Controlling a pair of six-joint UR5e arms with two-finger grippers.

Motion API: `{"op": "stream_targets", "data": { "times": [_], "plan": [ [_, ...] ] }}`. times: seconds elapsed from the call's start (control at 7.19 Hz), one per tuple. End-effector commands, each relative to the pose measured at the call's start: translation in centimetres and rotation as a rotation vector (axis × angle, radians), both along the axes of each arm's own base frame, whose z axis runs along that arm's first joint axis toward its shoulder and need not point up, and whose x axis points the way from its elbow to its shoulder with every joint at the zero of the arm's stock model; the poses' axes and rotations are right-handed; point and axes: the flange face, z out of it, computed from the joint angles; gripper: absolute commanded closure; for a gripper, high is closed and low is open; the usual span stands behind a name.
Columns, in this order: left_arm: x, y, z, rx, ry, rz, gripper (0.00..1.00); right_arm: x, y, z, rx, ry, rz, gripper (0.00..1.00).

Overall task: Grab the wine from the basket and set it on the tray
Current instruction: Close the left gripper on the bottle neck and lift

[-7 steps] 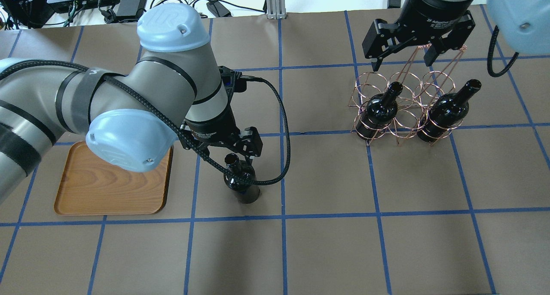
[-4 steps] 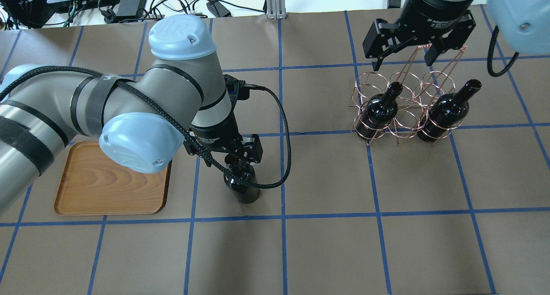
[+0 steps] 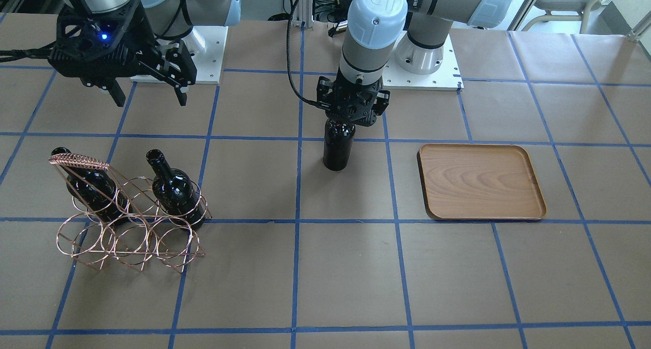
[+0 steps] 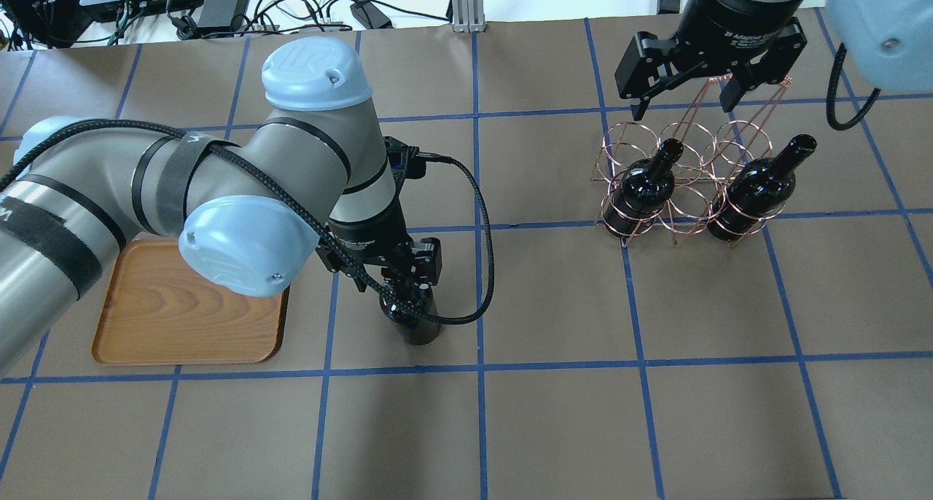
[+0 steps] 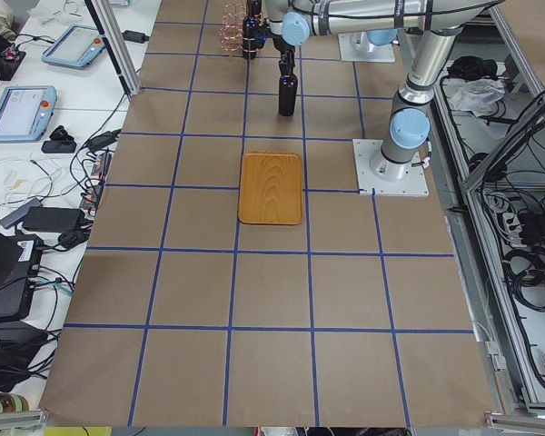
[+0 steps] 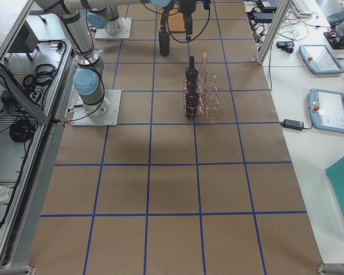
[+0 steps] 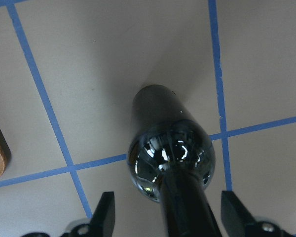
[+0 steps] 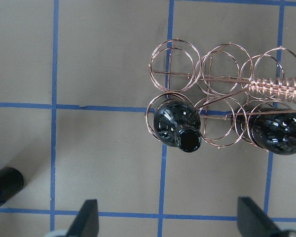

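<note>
One wine bottle (image 3: 338,146) stands upright on the table, right of the wooden tray (image 4: 175,318) in the overhead view. My left gripper (image 4: 397,280) is lowered around its neck. In the left wrist view the bottle (image 7: 170,158) shows between the fingers (image 7: 104,213), which stand apart from the neck, so the gripper is open. Two alike bottles (image 4: 645,186) (image 4: 758,186) lean in the copper wire basket (image 4: 685,139). My right gripper (image 4: 683,106) hovers open and empty above the basket's far side.
The tray (image 3: 480,181) holds nothing and lies close beside the standing bottle. The basket (image 3: 127,232) has several unfilled rings. The left arm's cable (image 4: 477,216) loops beside the bottle. Blue tape lines cross the brown table cover.
My left arm has shifted a little to the right and its gripper has come down over the standing bottle's neck. The right gripper and the basket have not moved.
</note>
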Motion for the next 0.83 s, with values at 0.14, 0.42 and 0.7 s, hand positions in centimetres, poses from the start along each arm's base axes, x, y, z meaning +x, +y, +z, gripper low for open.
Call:
{"op": "stream_targets", "data": {
  "times": [0.14,0.42,0.7],
  "plan": [
    [-0.1,0.0,0.0,0.000,0.006,-0.020,0.89,0.0,0.0,0.0,0.002,-0.001,-0.001,0.00],
    [-0.1,-0.2,0.3,-0.007,0.008,-0.020,1.00,0.0,0.0,0.0,0.002,-0.001,0.000,0.00],
    [0.2,-1.8,3.8,-0.063,0.007,-0.013,1.00,0.0,0.0,-0.1,0.003,-0.001,-0.001,0.00]
  ]
}}
